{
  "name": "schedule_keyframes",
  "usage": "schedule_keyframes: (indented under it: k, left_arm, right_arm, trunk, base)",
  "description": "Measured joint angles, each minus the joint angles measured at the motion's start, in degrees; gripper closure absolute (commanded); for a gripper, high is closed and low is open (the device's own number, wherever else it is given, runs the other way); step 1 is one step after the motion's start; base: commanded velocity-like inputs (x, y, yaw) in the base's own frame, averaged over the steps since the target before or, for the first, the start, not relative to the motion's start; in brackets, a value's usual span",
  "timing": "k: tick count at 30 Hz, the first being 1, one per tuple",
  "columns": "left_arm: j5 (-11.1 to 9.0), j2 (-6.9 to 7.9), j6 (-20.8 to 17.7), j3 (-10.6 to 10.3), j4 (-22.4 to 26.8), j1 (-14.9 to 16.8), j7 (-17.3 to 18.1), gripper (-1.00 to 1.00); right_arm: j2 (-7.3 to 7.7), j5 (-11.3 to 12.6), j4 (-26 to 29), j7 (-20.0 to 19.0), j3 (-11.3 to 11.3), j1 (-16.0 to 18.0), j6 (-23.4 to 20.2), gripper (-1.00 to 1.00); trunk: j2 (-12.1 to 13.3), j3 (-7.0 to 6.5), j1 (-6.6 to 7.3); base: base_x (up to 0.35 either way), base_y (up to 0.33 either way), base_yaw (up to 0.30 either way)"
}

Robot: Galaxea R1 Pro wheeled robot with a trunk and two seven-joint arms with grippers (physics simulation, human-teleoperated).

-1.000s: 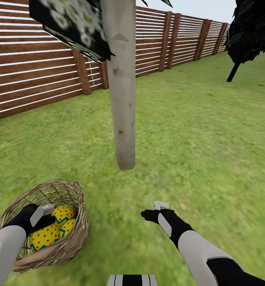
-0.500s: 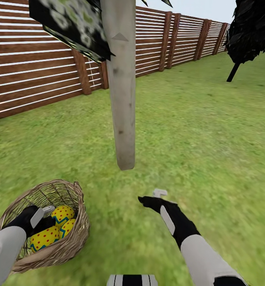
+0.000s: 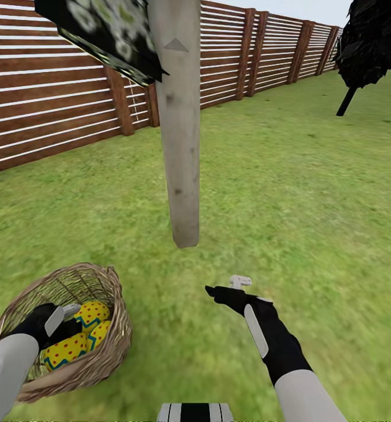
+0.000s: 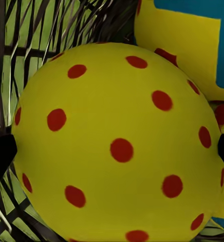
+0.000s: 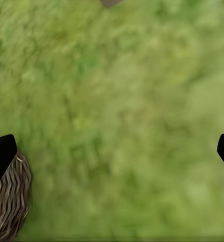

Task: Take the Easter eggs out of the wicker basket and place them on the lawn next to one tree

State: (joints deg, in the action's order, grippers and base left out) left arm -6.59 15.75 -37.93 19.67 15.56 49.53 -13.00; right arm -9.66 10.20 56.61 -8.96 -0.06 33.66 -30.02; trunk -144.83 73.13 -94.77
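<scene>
The wicker basket (image 3: 110, 351) stands on the lawn (image 3: 289, 193) at lower left, holding three yellow Easter eggs with red dots (image 3: 94, 312) (image 3: 62, 350) (image 3: 102, 332). My left gripper (image 3: 69, 327) reaches down inside the basket. In the left wrist view a dotted egg (image 4: 117, 146) sits between its spread fingertips (image 4: 1, 156), so it is open around that egg. A second egg (image 4: 192, 45) lies behind it. My right gripper (image 3: 224, 285) hovers open over bare grass, a short way in front of the pale trunk of the tree (image 3: 180, 146).
A brown slatted fence (image 3: 54, 99) runs along the back left. An all-black tree (image 3: 368, 41) stands at far right. Wide grass stretches to the right of the trunk. The basket's rim (image 5: 8, 206) shows beside the right gripper (image 5: 112, 151).
My right arm has stretched forward toward the trunk's base. The left gripper has sunk slightly lower among the eggs. The head view has tilted a little.
</scene>
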Motion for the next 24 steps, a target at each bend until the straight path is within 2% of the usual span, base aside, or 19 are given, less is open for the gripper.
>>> schedule_keyframes:
  k: [12,13,24]
  left_arm:
    - [0.0,0.07,-0.1,-0.1,0.0,0.0,0.1,-1.0]
    - [0.0,0.07,-0.1,-0.1,0.0,0.0,0.1,1.0]
    - [0.1,0.16,-0.1,-0.1,0.0,0.0,0.2,1.0]
  right_arm:
    - [0.0,0.0,-0.2,0.2,0.0,0.0,0.0,-1.0]
    - [0.0,0.0,-0.2,0.2,0.0,0.0,0.0,-1.0]
    - [0.0,0.1,-0.2,0.2,0.0,0.0,0.0,-1.0]
  trunk:
    - [0.0,0.01,0.0]
    - [0.0,0.01,0.0]
    - [0.0,0.01,0.0]
  base:
    - [0.0,0.0,0.0]
    - [0.0,0.0,0.0]
    - [0.0,0.0,0.0]
